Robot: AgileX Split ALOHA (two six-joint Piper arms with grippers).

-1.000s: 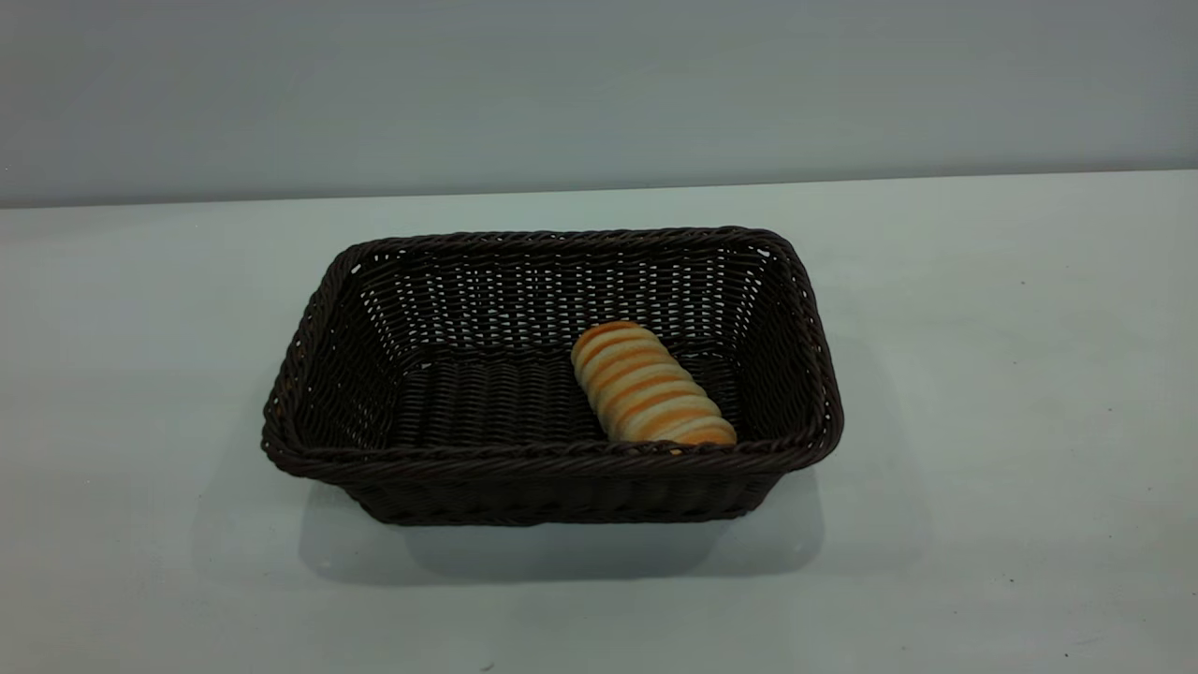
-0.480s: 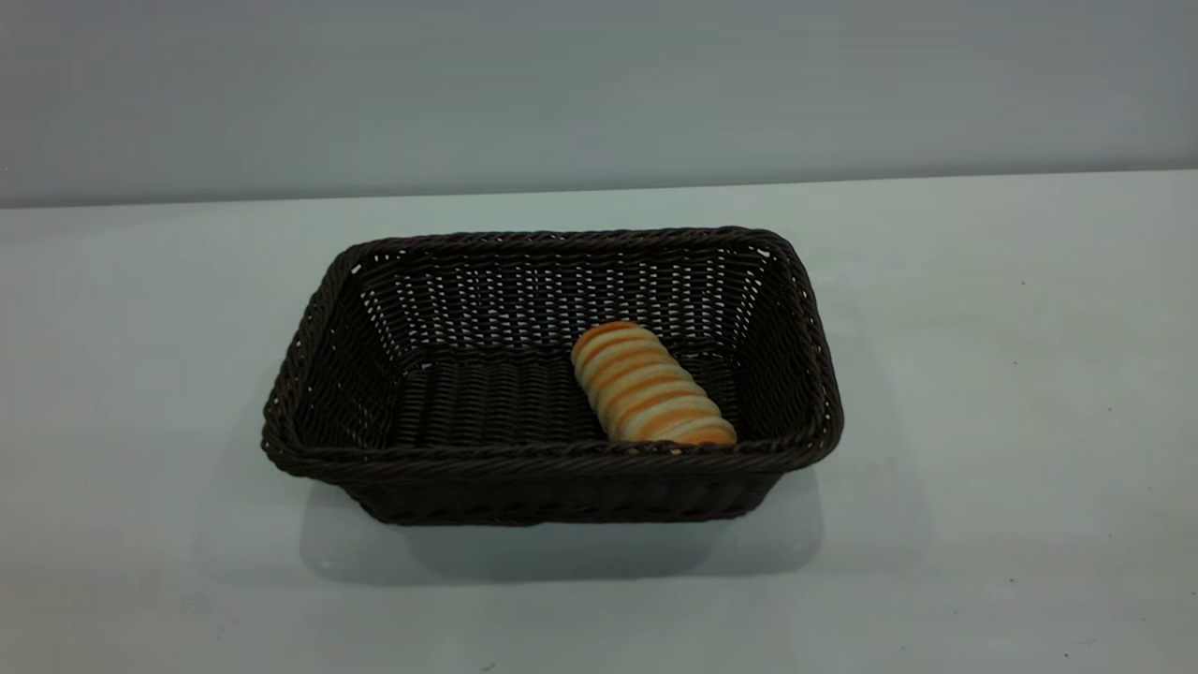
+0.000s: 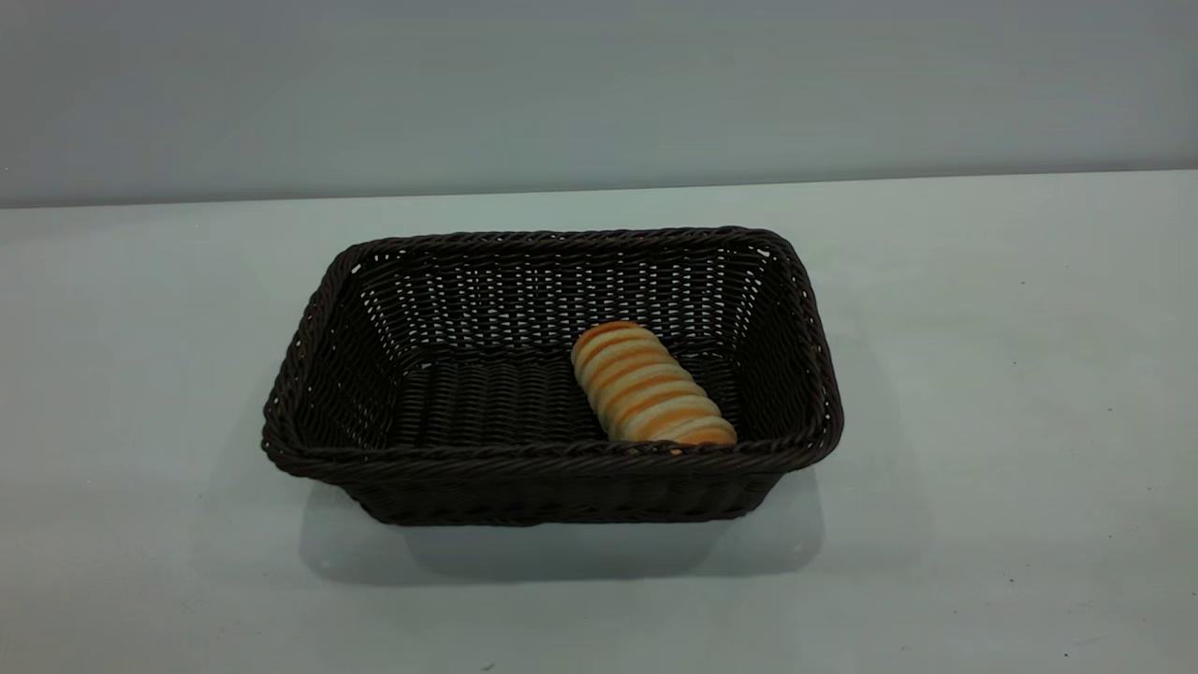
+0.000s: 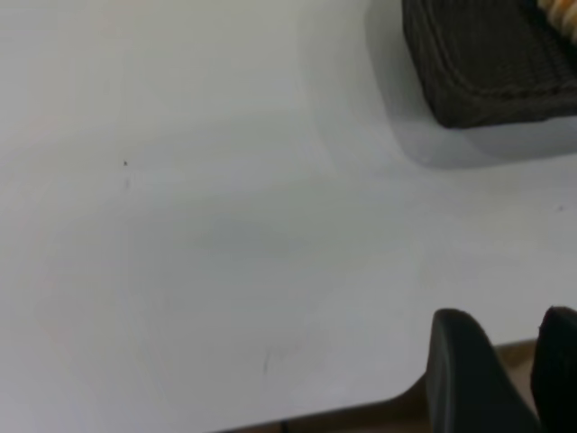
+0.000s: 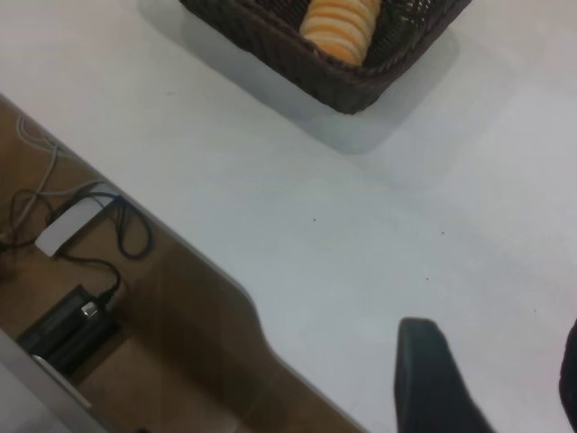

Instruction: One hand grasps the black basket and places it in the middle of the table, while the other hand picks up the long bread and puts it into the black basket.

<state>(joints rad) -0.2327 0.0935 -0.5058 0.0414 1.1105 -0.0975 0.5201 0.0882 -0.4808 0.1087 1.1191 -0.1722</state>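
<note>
The plain white table (image 3: 983,374) carries a dark woven wicker basket (image 3: 552,463) containing a ridged orange-and-cream bread roll (image 3: 649,386). Left tool (image 4: 514,379) and right tool (image 5: 491,379) hover spread apart, empty, over the table edge.

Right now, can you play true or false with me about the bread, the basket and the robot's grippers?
1. The long bread lies inside the black basket. True.
2. The basket is tipped over on its side. False: it stands upright on the table, opening up.
3. The bread sits toward the basket's right end in the exterior view. True.
4. The left gripper is holding the basket's rim. False: it is well away from the basket, near the table's edge, holding nothing.
5. The right gripper has its fingers spread apart with nothing between them. True.
6. There are two breads in the basket. False: only one.
</note>
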